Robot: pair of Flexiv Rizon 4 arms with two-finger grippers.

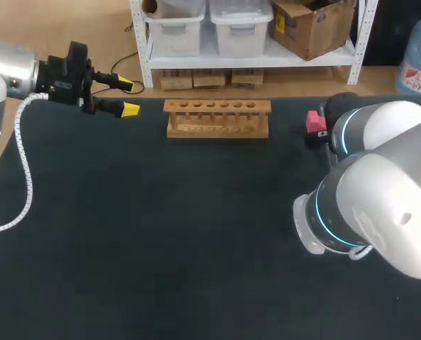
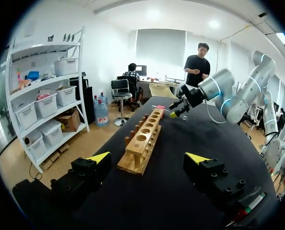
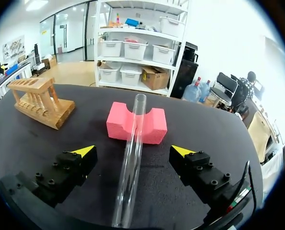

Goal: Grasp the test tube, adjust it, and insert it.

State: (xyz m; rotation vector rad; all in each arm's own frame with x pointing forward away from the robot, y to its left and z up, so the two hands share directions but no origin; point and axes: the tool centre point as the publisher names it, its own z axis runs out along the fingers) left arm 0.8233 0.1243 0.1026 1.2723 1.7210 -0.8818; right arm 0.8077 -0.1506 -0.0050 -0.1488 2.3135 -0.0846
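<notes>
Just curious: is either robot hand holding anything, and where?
Nothing is held: the test tube lies on pink foam between the right gripper's open fingers.

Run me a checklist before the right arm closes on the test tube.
1. Test tube lies between the fingers of the right gripper: ok.
2. Right gripper open, neither finger touching the tube: ok.
3. Tube's far end rests in the groove of the pink foam block: ok.
4. Wooden rack upright, its holes free: ok.
5. Left gripper open and apart from the rack: ok.
6. Fingers at the tube's height: cannot tell.
</notes>
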